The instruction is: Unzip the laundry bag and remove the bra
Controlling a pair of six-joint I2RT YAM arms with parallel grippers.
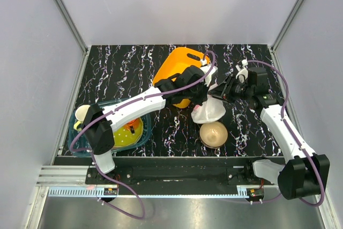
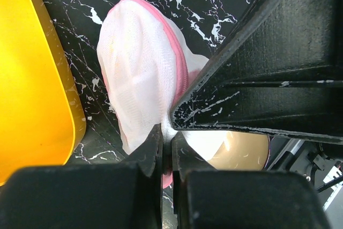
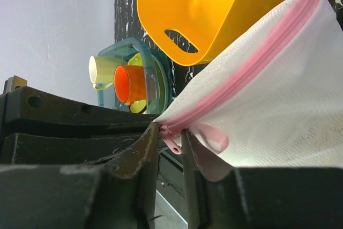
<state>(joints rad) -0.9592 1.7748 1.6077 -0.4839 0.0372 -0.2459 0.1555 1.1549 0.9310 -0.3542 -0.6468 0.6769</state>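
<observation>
Two tools on one bag, and we have one of them biting and the other still closing. Our left tool (image 2: 166, 142) is clamped flat on a fold of white mesh at the far edge of the laundry bag (image 2: 139, 63), fingers pressed together with only fabric between them. Our right tool (image 3: 170, 132) comes in from the other side and is still closing on the bag's corner, right where the pink zipper (image 3: 252, 65) ends. The pull tab (image 3: 172, 143) sits in the narrow slot between its jaws.

From the left wrist we see the right tool's black finger crossing just over the left one, so the two grips are almost touching, with the bag bulging away from both. From above, the bag sits between the two tools near the middle of the table (image 1: 123, 63), with the orange basket (image 1: 179, 63) just on its far side and the tan bowl (image 1: 213, 133) just on its near side. Whether its lower edge touches the table we cannot tell.

The stretch of zipper we can see runs shut along the rim. The bra we cannot make out through the mesh. Off to the left, well apart, a teal tub (image 3: 161, 87) holds an orange cup (image 3: 127, 84) and a pale cup (image 3: 102, 71).
</observation>
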